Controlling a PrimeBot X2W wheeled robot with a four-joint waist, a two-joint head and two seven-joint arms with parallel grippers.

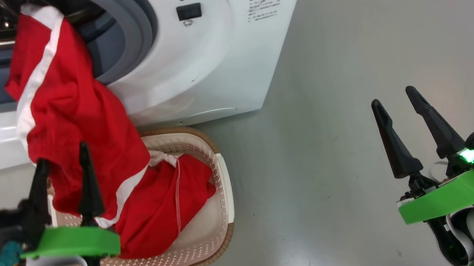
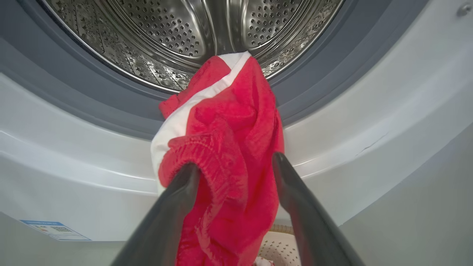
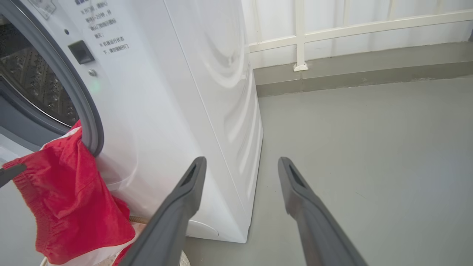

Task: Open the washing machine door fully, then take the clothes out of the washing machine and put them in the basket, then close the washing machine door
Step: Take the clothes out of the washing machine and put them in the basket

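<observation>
Hanging out of the washing machine (image 1: 208, 62), the red clothes (image 1: 71, 105) with white stripes ran from the drum (image 2: 166, 29) over the grey gasket (image 1: 130, 36) and down into the basket (image 1: 225, 190), which stood on the floor (image 1: 348, 66) just near of the washer; whether they were one garment or several could not be told. The head view's top and left edges cut off the drum and the machine front. Cloth and the left gripper (image 1: 61, 155) hid the basket's left side, and the printed labels (image 1: 263, 6) were too small to read. The left fingers (image 2: 166, 221) stood apart with red cloth hanging between them. The right gripper (image 1: 394, 98), well to the right over bare floor, had its fingers spread on nothing. Counted: one washer, one basket, two grippers, four fingers
</observation>
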